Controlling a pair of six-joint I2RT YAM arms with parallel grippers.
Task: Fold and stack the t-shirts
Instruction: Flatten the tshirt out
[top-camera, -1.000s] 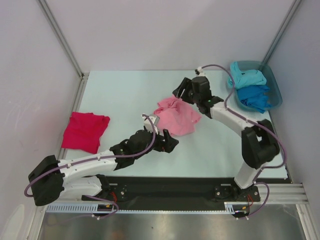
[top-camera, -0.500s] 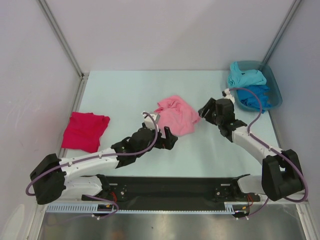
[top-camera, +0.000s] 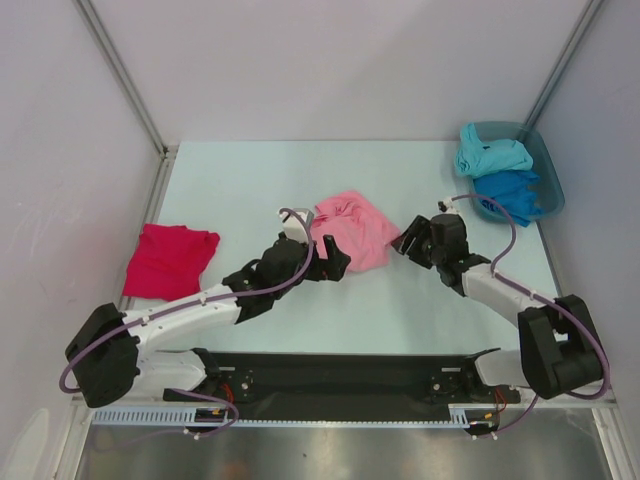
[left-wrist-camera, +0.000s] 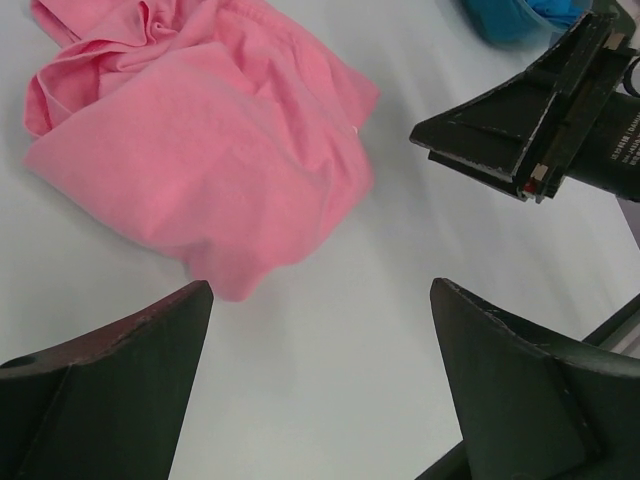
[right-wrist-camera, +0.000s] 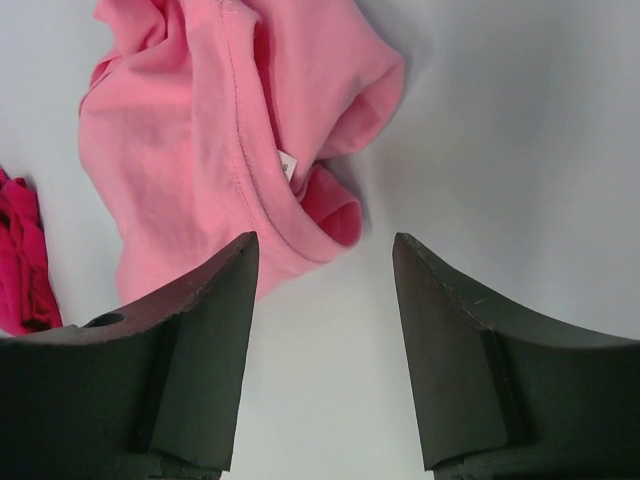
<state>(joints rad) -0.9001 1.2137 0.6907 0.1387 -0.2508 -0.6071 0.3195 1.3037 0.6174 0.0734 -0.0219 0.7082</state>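
Observation:
A crumpled light pink t-shirt (top-camera: 352, 228) lies mid-table, also seen in the left wrist view (left-wrist-camera: 200, 150) and the right wrist view (right-wrist-camera: 190, 130), where its white neck tag (right-wrist-camera: 288, 167) shows. My left gripper (top-camera: 335, 257) (left-wrist-camera: 320, 290) is open just short of its near-left edge, with bare table between the fingers. My right gripper (top-camera: 408, 240) (right-wrist-camera: 322, 245) is open at the shirt's right side, the collar just beyond its fingertips. A crimson t-shirt (top-camera: 170, 260) lies folded at the left. Turquoise (top-camera: 492, 155) and blue (top-camera: 510, 192) t-shirts sit in the tub.
The teal plastic tub (top-camera: 545, 160) stands at the back right corner. Metal frame posts rise at both back corners. The table's left edge runs just beside the crimson shirt. The right gripper (left-wrist-camera: 530, 120) shows in the left wrist view, close across the pink shirt.
My right arm has swung from behind the pink shirt down to its right side. The left gripper has crept forward toward the shirt's near edge.

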